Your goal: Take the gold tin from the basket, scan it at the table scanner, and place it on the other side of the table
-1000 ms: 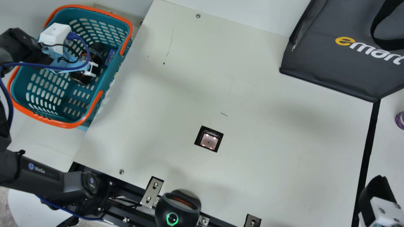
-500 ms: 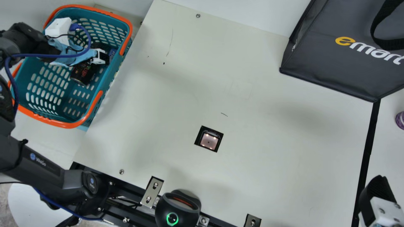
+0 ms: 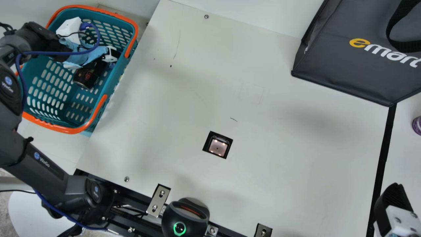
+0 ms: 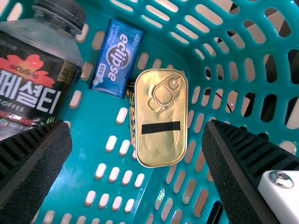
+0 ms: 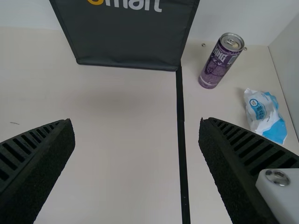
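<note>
My left claw (image 4: 136,126) was spread over the tin (image 4: 161,112) in the upper-left basket (image 3: 65,130). Closing off-centre could have snagged the blue pack (image 4: 117,59) close beside it.

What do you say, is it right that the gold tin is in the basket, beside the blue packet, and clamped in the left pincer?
Not quite: the left wrist view shows the left pincer open, with neither finger touching the gold tin. The tin is indeed in the basket, beside the blue packet.
</note>
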Action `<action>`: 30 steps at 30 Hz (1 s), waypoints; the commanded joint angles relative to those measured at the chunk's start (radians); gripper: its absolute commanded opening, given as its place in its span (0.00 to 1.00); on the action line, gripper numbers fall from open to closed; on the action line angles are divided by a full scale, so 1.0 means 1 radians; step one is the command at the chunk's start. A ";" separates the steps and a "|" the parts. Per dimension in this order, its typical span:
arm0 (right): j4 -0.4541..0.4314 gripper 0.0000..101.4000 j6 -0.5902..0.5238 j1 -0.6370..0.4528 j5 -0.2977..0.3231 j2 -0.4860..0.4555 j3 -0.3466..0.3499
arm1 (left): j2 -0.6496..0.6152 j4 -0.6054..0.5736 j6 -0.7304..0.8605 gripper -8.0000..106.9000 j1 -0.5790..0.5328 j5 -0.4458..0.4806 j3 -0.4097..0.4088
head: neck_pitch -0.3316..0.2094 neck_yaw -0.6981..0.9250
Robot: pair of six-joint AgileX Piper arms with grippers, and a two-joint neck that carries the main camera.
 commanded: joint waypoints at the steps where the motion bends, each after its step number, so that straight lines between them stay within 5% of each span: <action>1: 0.000 0.94 0.000 0.000 0.000 0.000 0.000 | 0.012 -0.012 0.008 0.85 0.002 0.000 -0.002 | -0.029 0.004; 30: 0.000 0.94 0.000 0.000 0.000 0.000 0.000 | 0.172 -0.077 0.092 0.85 -0.023 -0.034 -0.065 | -0.029 0.004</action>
